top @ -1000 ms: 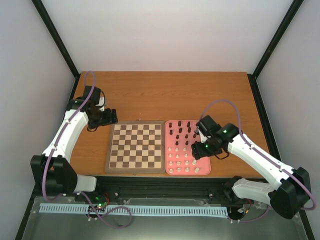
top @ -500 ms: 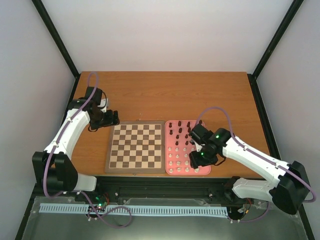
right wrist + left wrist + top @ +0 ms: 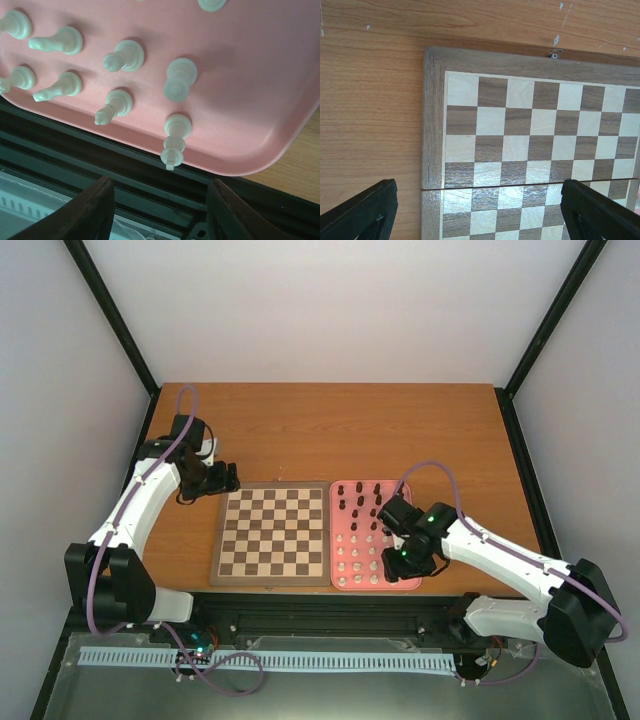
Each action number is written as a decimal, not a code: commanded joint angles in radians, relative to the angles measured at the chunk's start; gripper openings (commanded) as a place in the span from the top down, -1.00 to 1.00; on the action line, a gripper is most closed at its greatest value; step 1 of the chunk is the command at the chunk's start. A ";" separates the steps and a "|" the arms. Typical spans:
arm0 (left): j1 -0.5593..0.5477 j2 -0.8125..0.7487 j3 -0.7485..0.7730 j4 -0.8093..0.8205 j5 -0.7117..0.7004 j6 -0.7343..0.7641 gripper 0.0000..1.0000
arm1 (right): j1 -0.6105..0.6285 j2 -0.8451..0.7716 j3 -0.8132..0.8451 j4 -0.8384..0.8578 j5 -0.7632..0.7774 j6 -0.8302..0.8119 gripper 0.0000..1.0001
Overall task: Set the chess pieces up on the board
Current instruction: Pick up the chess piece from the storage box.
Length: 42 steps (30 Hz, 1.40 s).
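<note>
My right pincer (image 3: 159, 212) apart, empty, over near edge of pink tray (image 3: 250, 90). Chess pieces (image 3: 180, 80) stand in tray, just right of board (image 3: 432, 125). My left pincer (image 3: 480, 215) apart at board's far-left corner.

Cream-white chess pieces (image 3: 180, 80) upright on pink tray (image 3: 250, 95), tray's rounded corner beside dark rail (image 3: 100, 150), right gripper (image 3: 161, 190) below, jaws apart
</note>
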 commanded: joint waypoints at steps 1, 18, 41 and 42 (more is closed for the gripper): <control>-0.007 -0.025 0.000 0.016 0.018 0.019 -0.99 | 0.004 0.009 -0.021 0.026 0.009 0.024 0.02; -0.006 -0.019 -0.020 0.024 -0.002 0.024 -0.99 | -0.022 0.074 -0.056 0.074 -0.013 -0.003 0.11; -0.006 0.013 -0.022 0.033 -0.019 0.024 -0.99 | -0.031 0.152 -0.036 0.111 0.030 -0.024 0.25; -0.007 0.017 -0.021 0.032 -0.019 0.025 -1.00 | -0.031 0.154 -0.035 0.110 0.027 -0.028 0.25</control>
